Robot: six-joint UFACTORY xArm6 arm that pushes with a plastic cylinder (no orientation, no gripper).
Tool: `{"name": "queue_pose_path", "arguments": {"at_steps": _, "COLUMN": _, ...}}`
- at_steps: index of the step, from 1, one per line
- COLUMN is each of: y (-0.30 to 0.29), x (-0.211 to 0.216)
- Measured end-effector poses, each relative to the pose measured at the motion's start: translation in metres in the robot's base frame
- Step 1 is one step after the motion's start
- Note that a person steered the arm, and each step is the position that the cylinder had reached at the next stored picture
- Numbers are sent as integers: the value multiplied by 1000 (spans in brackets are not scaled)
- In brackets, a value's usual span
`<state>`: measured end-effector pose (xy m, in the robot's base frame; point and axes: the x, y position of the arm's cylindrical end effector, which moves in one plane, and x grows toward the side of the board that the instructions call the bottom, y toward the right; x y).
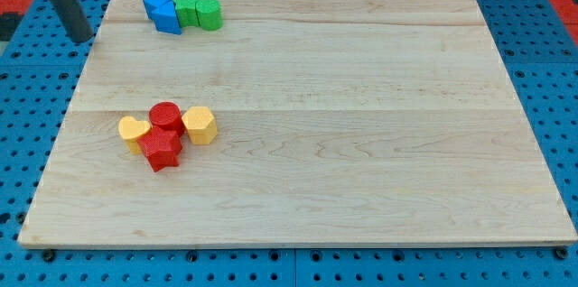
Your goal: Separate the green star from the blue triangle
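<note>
The wooden desk (361, 124) lies on a blue perforated base (18, 143) and fills most of the camera view. I take the green star (188, 10) as the landmark for all places.

The green star stands near the desk's top edge, toward the view's left. Its exact shape is hard to make out, because another green block (209, 14) touches it on the view's right and the two look almost like one body. On the view's left of the star is the blue triangle (163, 11). It touches the star directly, so the two task blocks are pressed together.

My tip (81, 39) is further to the view's left of the star, beyond the blue triangle, and slightly lower in the view. It sits just outside the desk's left edge, over the perforated base, and it is apart from every block. The rod rises from there toward the view's top left corner. The arm carries no pincer, so there is nothing that opens or holds; only the rod is here.

Well below the star, toward the view's bottom, is a second group: a yellow block (134, 131), a red cylinder (166, 116), a red star-like block (161, 149) and another yellow block (199, 124), all packed closely together.
</note>
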<state>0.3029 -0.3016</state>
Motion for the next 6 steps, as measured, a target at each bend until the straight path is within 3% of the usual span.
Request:
{"name": "queue_pose_path", "arguments": {"at_steps": 2, "y": 32, "x": -51}}
{"name": "queue_pose_path", "arguments": {"at_steps": 3, "y": 79, "x": -65}}
{"name": "queue_pose_path", "arguments": {"at_steps": 6, "y": 190, "x": -48}}
